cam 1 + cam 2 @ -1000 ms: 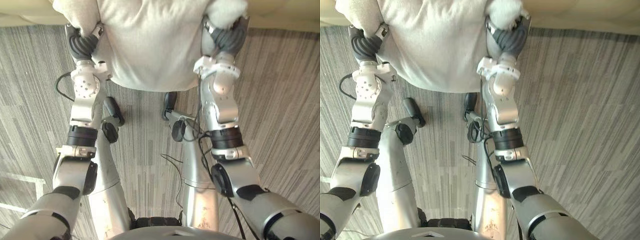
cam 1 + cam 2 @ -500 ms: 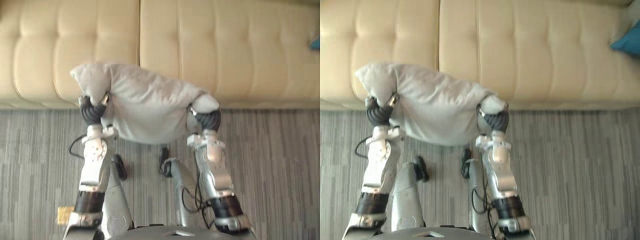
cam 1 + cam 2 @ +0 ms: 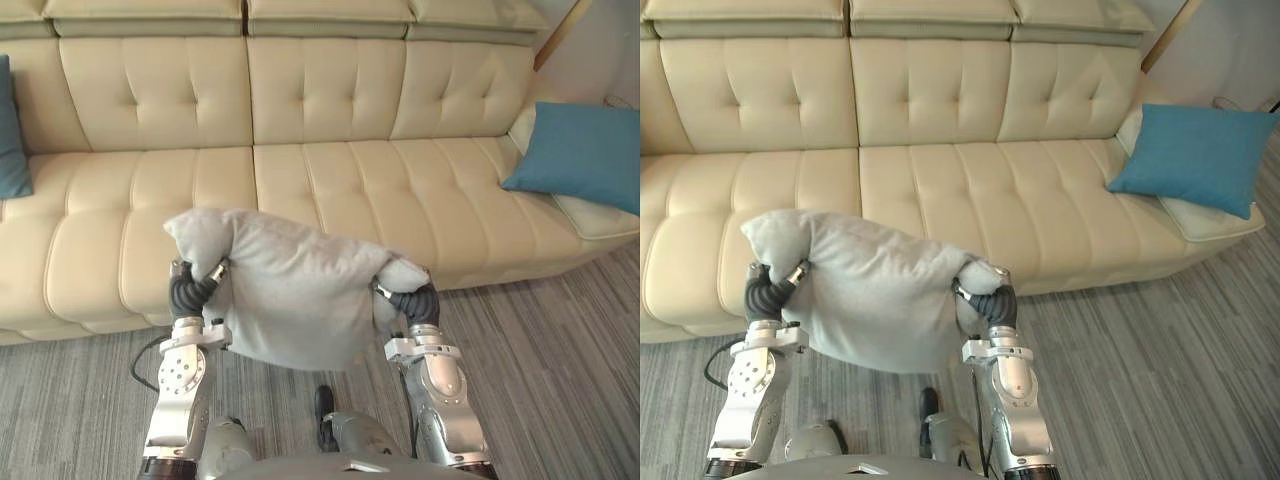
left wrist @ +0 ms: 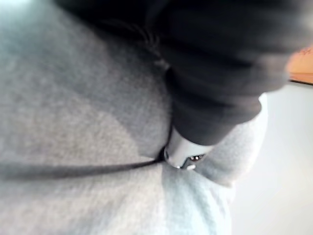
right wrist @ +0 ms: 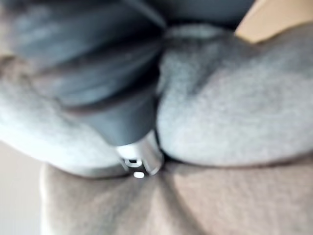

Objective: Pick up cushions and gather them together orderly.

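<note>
The grey cushion hangs in the air between the two hands, above the striped floor. The left hand is clamped on one upper corner and the right hand on the other, and each corner is bunched up over its hand; the fingers are mostly sunk in the cloth, so the grip looks firm only as far as the wrist views let me judge. Beyond both hands stands the cream sofa, with one blue cushion well apart past the right hand and a second blue cushion well apart past the left hand.
</note>
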Tool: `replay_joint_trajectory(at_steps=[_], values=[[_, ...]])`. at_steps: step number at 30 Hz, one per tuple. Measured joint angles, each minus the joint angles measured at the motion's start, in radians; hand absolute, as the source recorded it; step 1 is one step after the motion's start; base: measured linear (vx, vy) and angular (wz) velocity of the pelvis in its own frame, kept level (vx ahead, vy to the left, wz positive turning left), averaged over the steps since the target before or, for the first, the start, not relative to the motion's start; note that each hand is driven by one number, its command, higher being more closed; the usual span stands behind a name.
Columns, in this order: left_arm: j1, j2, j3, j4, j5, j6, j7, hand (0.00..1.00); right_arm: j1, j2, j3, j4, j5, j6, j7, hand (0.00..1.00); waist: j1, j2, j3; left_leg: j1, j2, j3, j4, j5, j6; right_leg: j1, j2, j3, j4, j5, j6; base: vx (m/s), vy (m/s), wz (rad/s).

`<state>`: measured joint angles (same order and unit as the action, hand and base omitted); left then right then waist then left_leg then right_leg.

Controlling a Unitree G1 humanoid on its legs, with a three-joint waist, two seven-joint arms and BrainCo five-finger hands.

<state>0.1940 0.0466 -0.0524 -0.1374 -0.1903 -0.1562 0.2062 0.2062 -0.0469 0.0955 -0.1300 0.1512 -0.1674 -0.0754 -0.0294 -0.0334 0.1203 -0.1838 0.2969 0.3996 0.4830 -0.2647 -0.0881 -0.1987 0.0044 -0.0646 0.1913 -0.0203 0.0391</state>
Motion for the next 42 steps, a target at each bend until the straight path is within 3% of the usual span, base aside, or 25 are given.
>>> replay_joint_trajectory(at_steps=[3, 4, 7, 9, 11, 12, 13, 14, 15, 18, 20, 22, 23, 25, 26, 28, 30, 31, 32, 33, 34, 36, 42], values=[[0.057, -0.006, 0.0, -0.001, 0.0, 0.001, -0.011, 1.0, 0.055, 0.0, 0.007, -0.012, 0.001, 0.003, 0.01, 1.0, 0.019, 0.016, 0.003, 0.011, 0.024, -0.062, 0.115, 0.012, -0.002, 0.074, 0.004, -0.015, 0.005, -0.038, -0.002, 0.12, 0.028, 0.19], [0.079, -0.018, -0.004, -0.001, 0.0, 0.002, -0.017, 1.0, 0.081, -0.001, 0.01, -0.031, 0.001, 0.004, 0.01, 1.0, 0.021, 0.036, -0.01, -0.031, 0.046, -0.094, 0.223, 0.04, 0.012, 0.101, 0.005, -0.031, 0.004, -0.062, -0.013, 0.08, 0.008, 0.28], [0.111, -0.028, -0.008, -0.026, -0.003, 0.003, -0.02, 1.0, 0.117, -0.002, 0.012, -0.119, 0.001, 0.017, 0.009, 1.0, 0.033, 0.044, -0.033, -0.114, 0.059, -0.095, 0.343, 0.147, 0.04, 0.13, -0.024, -0.032, -0.017, -0.073, -0.021, 0.13, 0.052, 0.24], [0.124, -0.043, -0.016, -0.045, -0.002, 0.003, -0.04, 1.0, 0.117, -0.004, 0.002, -0.174, 0.002, 0.016, 0.005, 1.0, 0.041, 0.052, -0.05, -0.127, 0.03, -0.087, 0.243, 0.045, 0.044, 0.134, -0.047, -0.03, -0.036, -0.075, -0.017, 0.12, 0.108, 0.22], [0.124, -0.046, -0.016, -0.047, -0.002, 0.004, -0.04, 1.0, 0.092, -0.005, 0.0, -0.174, 0.003, 0.015, 0.001, 1.0, 0.047, 0.044, -0.048, -0.133, -0.017, -0.097, 0.123, 0.028, 0.038, 0.138, -0.083, -0.028, -0.037, -0.084, -0.004, 0.12, 0.187, 0.09], [0.126, -0.046, -0.016, -0.047, -0.002, 0.005, -0.04, 1.0, 0.084, -0.006, -0.001, -0.174, 0.003, 0.013, 0.001, 1.0, 0.054, 0.041, -0.048, -0.128, -0.049, -0.104, -0.006, 0.045, 0.025, 0.146, -0.108, -0.025, -0.038, -0.095, 0.014, 0.16, 0.303, -0.12], [0.136, -0.051, -0.015, -0.049, -0.002, 0.005, -0.039, 1.0, 0.08, -0.011, 0.003, -0.166, 0.003, 0.013, 0.001, 1.0, 0.062, 0.054, -0.059, -0.093, -0.078, -0.105, -0.115, 0.154, 0.025, 0.15, -0.128, -0.009, -0.038, -0.107, 0.047, 0.19, 0.323, -0.22], [0.141, -0.047, -0.014, -0.049, -0.002, 0.006, -0.037, 1.0, 0.079, -0.014, 0.009, -0.162, 0.002, 0.018, 0.001, 1.0, 0.067, 0.044, -0.06, -0.082, -0.088, -0.091, -0.124, 0.168, 0.031, 0.153, -0.134, -0.003, -0.044, -0.106, 0.052, 0.26, 0.295, -0.28], [0.148, -0.039, -0.004, -0.061, -0.002, 0.006, -0.034, 1.0, 0.083, -0.02, 0.031, -0.163, 0.001, 0.021, 0.001, 1.0, 0.065, 0.024, -0.067, -0.089, -0.099, -0.065, -0.088, 0.145, 0.051, 0.178, -0.152, 0.001, -0.084, -0.086, 0.056, 0.24, 0.213, -0.21], [0.15, -0.036, 0.013, -0.08, -0.002, 0.006, -0.033, 1.0, 0.076, -0.015, 0.045, -0.163, 0.001, 0.023, 0.002, 1.0, 0.066, 0.013, -0.071, -0.105, -0.083, -0.034, 0.008, 0.093, 0.09, 0.203, -0.158, 0.009, -0.138, -0.035, 0.078, 0.23, 0.201, -0.37], [0.154, -0.033, 0.013, -0.086, -0.002, 0.005, -0.033, 1.0, 0.074, -0.002, 0.043, -0.162, 0.0, 0.022, 0.003, 1.0, 0.069, 0.007, -0.075, -0.098, -0.09, -0.038, 0.045, 0.065, 0.089, 0.204, -0.165, 0.04, -0.151, -0.012, 0.091, 0.14, 0.131, -0.64], [0.155, -0.027, 0.012, -0.081, -0.002, 0.005, -0.038, 1.0, 0.032, -0.003, 0.033, -0.102, 0.0, 0.012, 0.005, 1.0, 0.075, -0.008, -0.099, -0.094, -0.114, -0.042, 0.042, -0.008, 0.074, 0.154, -0.186, 0.1, -0.132, -0.049, 0.106, 0.1, 0.111, -0.91], [0.151, -0.027, 0.012, -0.06, -0.002, 0.006, -0.039, 1.0, 0.013, -0.004, 0.023, -0.06, 0.0, 0.012, 0.008, 1.0, 0.07, -0.009, -0.099, -0.092, -0.119, -0.035, 0.05, -0.032, 0.078, 0.127, -0.19, 0.121, -0.093, -0.058, 0.116, 0.06, 0.144, -0.82], [0.144, -0.026, 0.009, 0.005, -0.002, 0.017, -0.046, 1.0, -0.01, -0.003, 0.009, 0.036, -0.002, 0.019, 0.011, 1.0, 0.068, -0.011, -0.093, -0.045, -0.141, -0.02, 0.028, -0.065, 0.089, -0.009, -0.198, 0.142, 0.19, -0.097, 0.158, 0.03, 0.151, -0.69], [0.144, -0.006, 0.005, 0.036, -0.002, 0.029, -0.047, 1.0, -0.007, -0.001, 0.011, 0.072, -0.002, 0.022, 0.012, 1.0, 0.046, -0.02, -0.09, 0.0, -0.158, -0.008, 0.018, -0.065, 0.101, -0.086, -0.218, 0.132, 0.381, -0.087, 0.147, 0.08, 0.135, -0.35], [0.149, 0.009, 0.004, 0.049, -0.002, 0.037, -0.053, 1.0, -0.009, -0.002, 0.012, 0.11, -0.002, 0.023, 0.019, 1.0, 0.024, -0.008, -0.085, 0.044, -0.166, -0.011, -0.005, -0.073, 0.119, -0.118, -0.221, 0.125, 0.468, -0.091, 0.106, 0.17, 0.083, 0.04], [0.136, 0.014, 0.015, 0.049, -0.002, 0.035, -0.055, 1.0, -0.017, -0.001, 0.017, 0.112, -0.002, 0.023, 0.035, 1.0, 0.022, -0.015, -0.086, 0.064, -0.152, -0.016, -0.034, -0.067, 0.112, -0.131, -0.182, 0.047, 0.408, -0.185, 0.073, 0.22, -0.066, 0.11], [0.135, 0.014, 0.016, 0.049, -0.002, 0.035, -0.055, 1.0, -0.018, -0.002, 0.017, 0.112, -0.002, 0.023, 0.036, 1.0, 0.022, -0.014, -0.086, 0.065, -0.15, -0.016, -0.036, -0.067, 0.111, -0.134, -0.175, 0.04, 0.4, -0.19, 0.07, 0.21, -0.131, 0.08], [0.125, 0.015, 0.023, 0.055, -0.002, 0.034, -0.055, 1.0, -0.031, -0.004, 0.016, 0.112, -0.002, 0.023, 0.046, 1.0, 0.022, -0.008, -0.082, 0.085, -0.135, -0.018, -0.056, -0.06, 0.1, -0.157, -0.11, 0.011, 0.308, -0.185, 0.046, 0.22, -0.147, 0.11], [0.114, 0.016, 0.023, 0.07, -0.002, 0.033, -0.056, 1.0, -0.029, -0.003, 0.016, 0.112, -0.002, 0.024, 0.045, 1.0, 0.021, -0.014, -0.085, 0.101, -0.138, -0.031, -0.059, -0.056, 0.092, -0.143, -0.074, 0.011, 0.191, -0.112, 0.014, 0.24, -0.159, 0.33], [0.093, 0.015, 0.017, 0.102, -0.002, 0.031, -0.06, 1.0, -0.027, -0.011, 0.011, 0.11, -0.002, 0.022, 0.045, 1.0, 0.012, -0.006, -0.084, 0.11, -0.147, -0.079, -0.055, -0.065, 0.072, -0.101, -0.056, 0.011, 0.11, -0.007, 0.014, 0.3, -0.136, 0.3], [0.083, -0.013, 0.002, 0.114, -0.002, 0.033, -0.071, 1.0, -0.032, -0.059, 0.0, 0.107, -0.002, 0.022, 0.045, 1.0, 0.021, 0.04, -0.077, 0.13, -0.129, -0.129, -0.074, -0.039, 0.047, -0.041, -0.033, -0.004, 0.027, 0.019, -0.011, 0.26, -0.075, 0.06], [0.063, -0.035, -0.02, 0.113, -0.001, 0.031, -0.092, 1.0, -0.022, -0.071, -0.038, 0.104, -0.001, 0.021, 0.049, 1.0, 0.022, 0.05, -0.082, 0.189, -0.154, -0.174, -0.243, 0.008, 0.027, 0.053, -0.025, -0.031, -0.143, 0.072, 0.001, 0.12, 0.018, 0.15]])
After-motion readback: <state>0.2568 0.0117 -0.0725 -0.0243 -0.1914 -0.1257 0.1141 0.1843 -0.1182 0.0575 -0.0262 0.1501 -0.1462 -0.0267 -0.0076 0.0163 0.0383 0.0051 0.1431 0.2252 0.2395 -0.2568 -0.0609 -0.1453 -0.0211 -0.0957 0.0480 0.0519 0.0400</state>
